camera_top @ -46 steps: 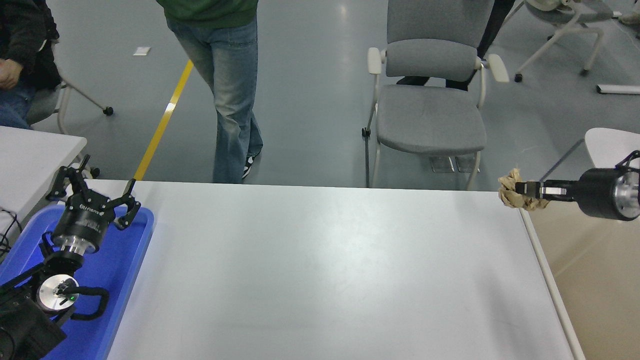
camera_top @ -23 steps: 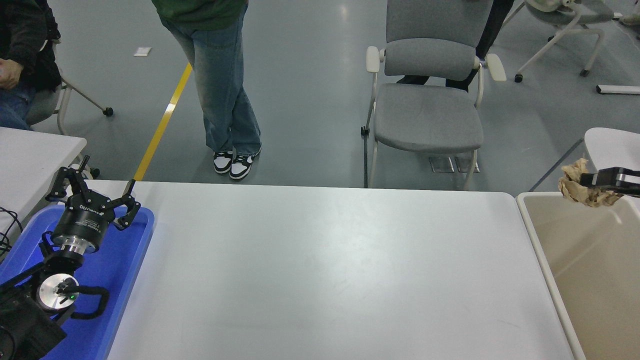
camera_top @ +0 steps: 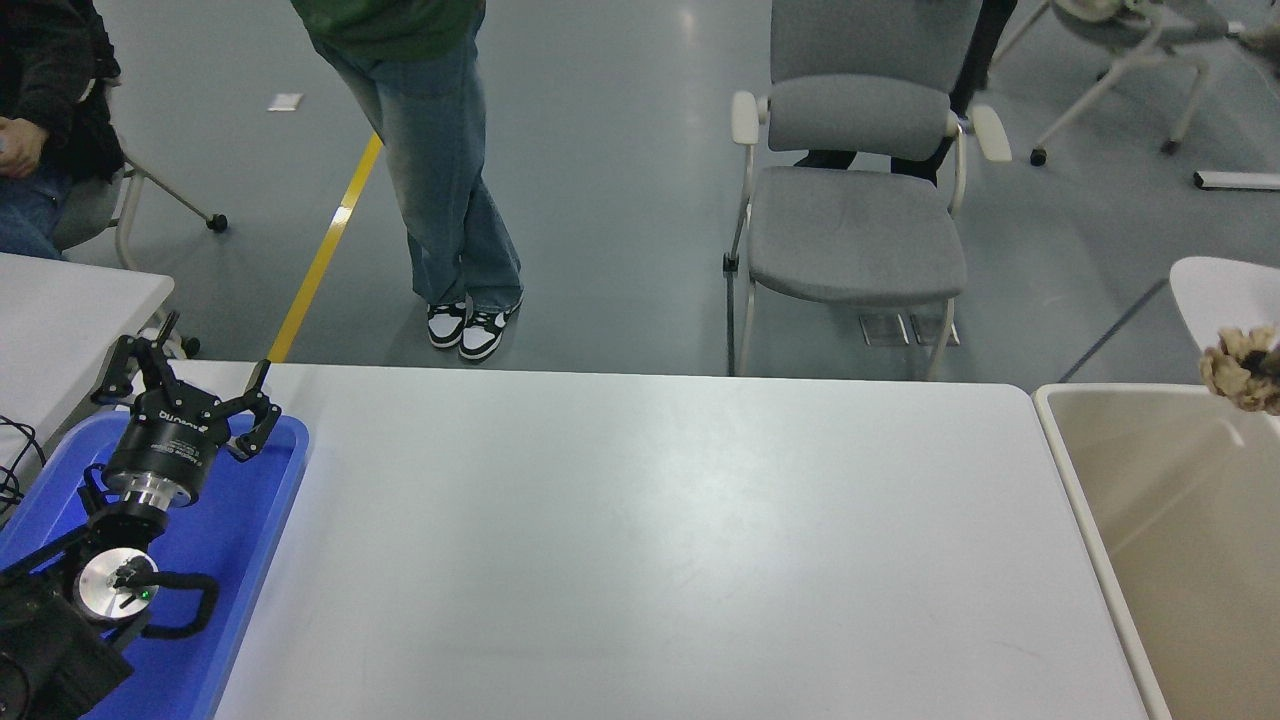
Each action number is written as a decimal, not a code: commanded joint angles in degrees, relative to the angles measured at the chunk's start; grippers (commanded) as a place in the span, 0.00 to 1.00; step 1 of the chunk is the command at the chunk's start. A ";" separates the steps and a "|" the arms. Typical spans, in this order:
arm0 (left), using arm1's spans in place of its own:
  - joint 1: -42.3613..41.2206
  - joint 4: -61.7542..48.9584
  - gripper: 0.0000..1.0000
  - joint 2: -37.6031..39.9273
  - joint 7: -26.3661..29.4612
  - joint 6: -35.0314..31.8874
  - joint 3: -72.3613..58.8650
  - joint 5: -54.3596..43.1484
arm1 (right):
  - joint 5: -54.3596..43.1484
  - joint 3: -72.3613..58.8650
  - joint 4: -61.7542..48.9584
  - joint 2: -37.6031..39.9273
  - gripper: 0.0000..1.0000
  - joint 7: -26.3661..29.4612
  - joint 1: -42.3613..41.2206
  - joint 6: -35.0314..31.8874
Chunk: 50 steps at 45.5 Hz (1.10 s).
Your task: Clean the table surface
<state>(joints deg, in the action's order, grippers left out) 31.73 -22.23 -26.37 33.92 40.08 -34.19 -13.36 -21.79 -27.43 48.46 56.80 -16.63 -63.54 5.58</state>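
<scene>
The table surface (camera_top: 640,540) is a wide white top with nothing lying on it. A crumpled wad of brown paper (camera_top: 1240,370) hangs in the air at the right edge of the picture, above the far part of a beige bin (camera_top: 1180,540) that stands against the table's right side. Only a dark bit of my right gripper (camera_top: 1266,362) shows inside the wad; the rest of the arm is out of frame. My left gripper (camera_top: 190,385) is parked open and empty over the blue tray (camera_top: 270,520) at the lower left.
A person in jeans (camera_top: 440,180) stands at the far side, left of centre. A grey chair (camera_top: 855,230) faces the far edge. A seated person (camera_top: 30,120) and a smaller white table (camera_top: 60,310) are at the far left. A round white top (camera_top: 1215,290) is behind the bin.
My right gripper has carried the paper wad rightward from the table's far right corner to over the bin, nearly out of frame. The standing person shifted slightly. The left arm has not moved.
</scene>
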 commanded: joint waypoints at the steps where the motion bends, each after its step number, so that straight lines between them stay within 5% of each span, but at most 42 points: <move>1: 0.00 0.00 1.00 0.00 0.00 0.00 0.00 0.00 | 8.69 10.98 -16.37 -11.35 0.00 0.28 16.59 7.95; 20: 0.00 0.00 1.00 0.00 0.00 0.00 0.00 0.00 | 10.98 21.97 -41.34 -30.78 0.00 1.60 27.32 9.10; 50: 0.00 0.00 1.00 -0.08 0.00 0.00 0.00 0.00 | 11.50 22.94 -42.14 -36.06 0.00 5.64 29.43 12.79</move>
<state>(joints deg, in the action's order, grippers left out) 31.73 -22.24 -26.38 33.93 40.08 -34.19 -13.36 -10.64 -4.78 6.75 21.80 -12.12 -34.60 17.92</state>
